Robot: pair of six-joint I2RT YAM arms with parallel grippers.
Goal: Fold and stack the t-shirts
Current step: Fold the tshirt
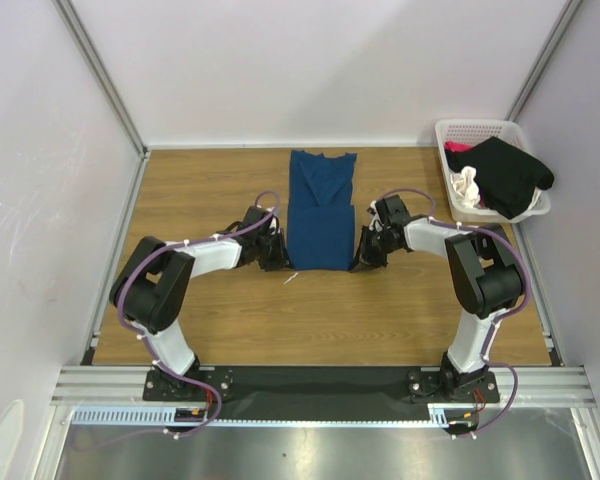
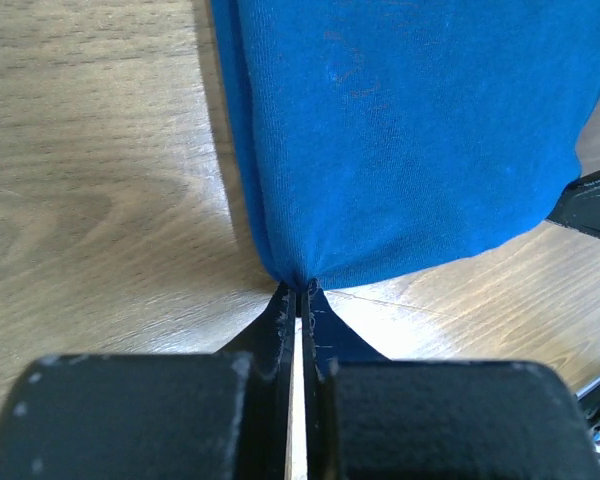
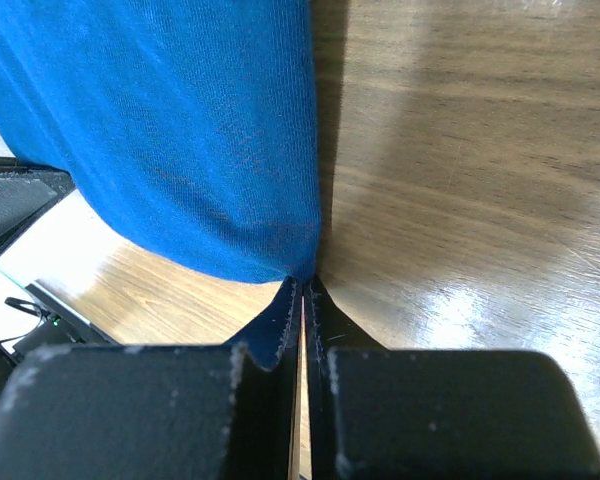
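Note:
A dark blue t-shirt lies folded into a long strip at the table's middle, its near part doubled over. No print shows. My left gripper is shut on the shirt's near left corner. My right gripper is shut on the near right corner. Both pinch the cloth at their fingertips, low over the wood. A black t-shirt and a cream-white one lie bunched in the basket, with a bit of pink cloth behind them.
The white lattice basket stands at the back right corner. White walls and metal frame posts close in the wooden table on three sides. The right gripper's fingers show at the right edge of the left wrist view.

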